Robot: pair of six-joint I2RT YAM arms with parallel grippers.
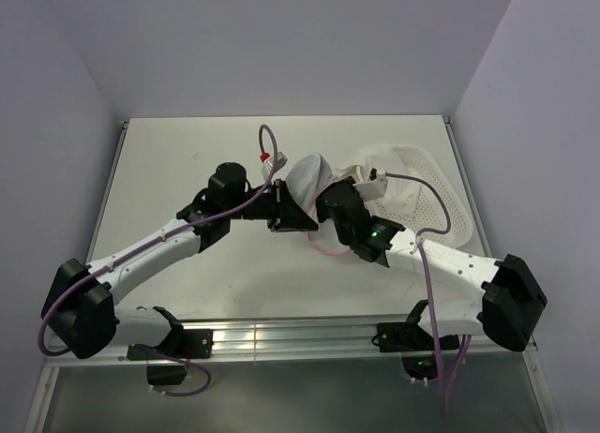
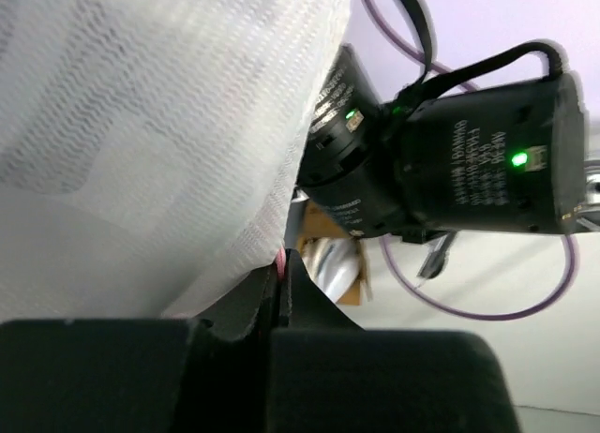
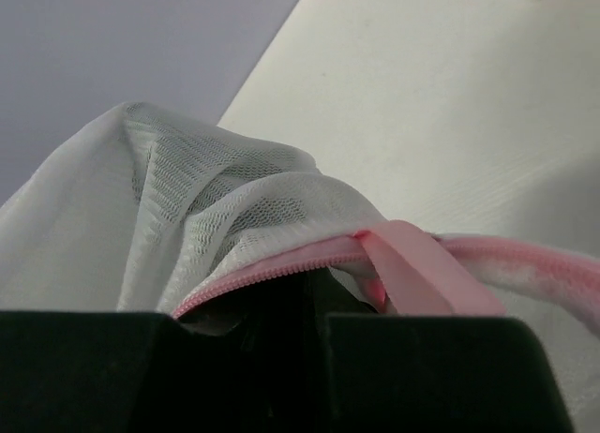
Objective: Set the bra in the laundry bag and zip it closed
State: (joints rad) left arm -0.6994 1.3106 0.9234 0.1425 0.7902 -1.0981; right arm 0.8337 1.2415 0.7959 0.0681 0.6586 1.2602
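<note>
L gripper (image 2: pixel 281 269) pressed tight, a pink sliver of trim nipped at its tips, with the soft wavy white mesh of the laundry bag (image 2: pixel 141 124) draped over it. R gripper (image 3: pixel 314 288) barely parted, pinching the bag's pink zipper trim (image 3: pixel 262 272) beside a flat pink tab (image 3: pixel 412 264). Both arms reach inward, wrists meeting mid-table (image 1: pixel 187 152), bag bunched up betw. them. Bra: can't make it out. Perforated white basket (image 1: pixel 427 194) sits just behind R wrist.

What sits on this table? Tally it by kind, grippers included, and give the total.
Mesh laundry bag: 1
Perforated white basket: 1
White cloth in the basket: 1
Grippers: 2, the left gripper and the right gripper, both pinching the bag's pink trim
Total: 5
</note>
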